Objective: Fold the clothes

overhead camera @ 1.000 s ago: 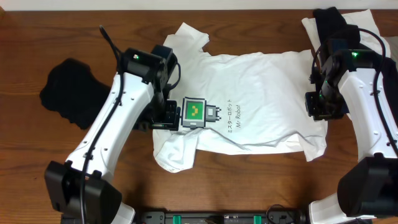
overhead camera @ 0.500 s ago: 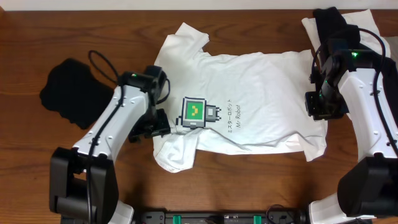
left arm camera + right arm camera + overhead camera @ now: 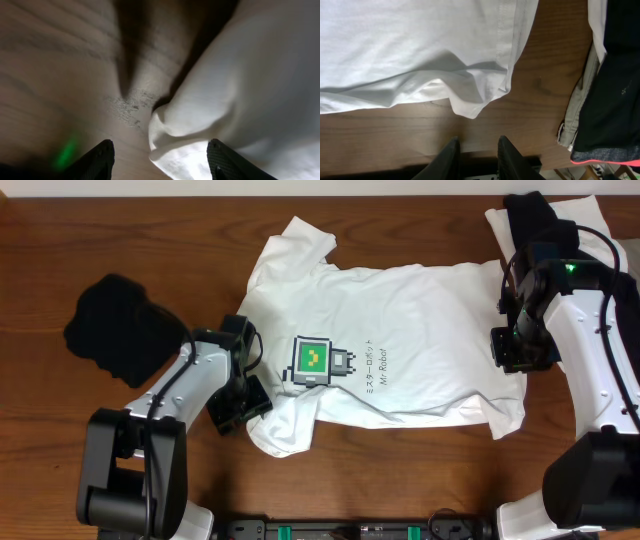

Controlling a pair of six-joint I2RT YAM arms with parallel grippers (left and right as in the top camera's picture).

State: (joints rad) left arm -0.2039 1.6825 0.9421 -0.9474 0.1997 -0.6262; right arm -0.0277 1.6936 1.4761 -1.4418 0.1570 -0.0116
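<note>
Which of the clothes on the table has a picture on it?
The white T-shirt spread flat in the middle: it bears a small green robot print. The crumpled black garment at left and the black-and-white pile at top right show none.

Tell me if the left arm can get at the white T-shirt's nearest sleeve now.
Probably yes: the left gripper sits open at the sleeve edge, cloth between its fingers, nothing blocking.
</note>
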